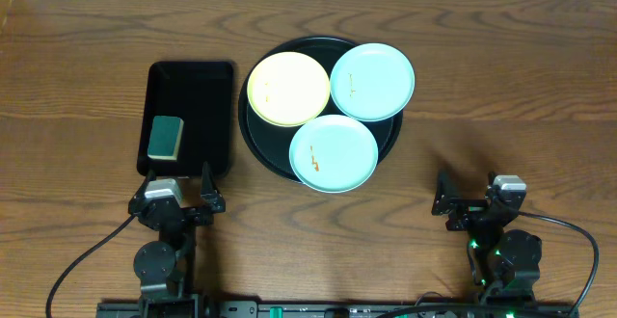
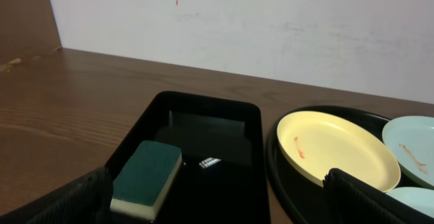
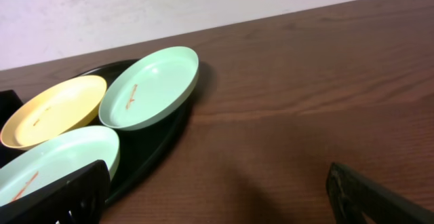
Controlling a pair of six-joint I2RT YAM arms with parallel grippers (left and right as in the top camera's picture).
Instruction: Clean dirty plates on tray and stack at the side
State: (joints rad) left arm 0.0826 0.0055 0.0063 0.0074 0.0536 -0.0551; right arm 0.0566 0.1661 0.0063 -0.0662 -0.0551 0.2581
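Observation:
A large round black tray [image 1: 258, 143] holds three plates. A pale yellow plate [image 1: 288, 89] lies at its left, a mint-blue plate [image 1: 372, 81] at its right and a second mint-blue plate [image 1: 334, 152] at the front. Each has small orange-brown smears. The yellow plate also shows in the left wrist view [image 2: 339, 147] and the right wrist view [image 3: 57, 108]. My left gripper [image 1: 178, 202] is open and empty near the table's front edge, left of the round tray. My right gripper [image 1: 472, 207] is open and empty at the front right.
A black rectangular tray [image 1: 207, 92] with rounded corners lies left of the round tray. A green sponge [image 1: 166, 137] with a pale underside rests in its front left part, and shows in the left wrist view [image 2: 147, 176]. A white wall [image 2: 271, 27] stands behind the table.

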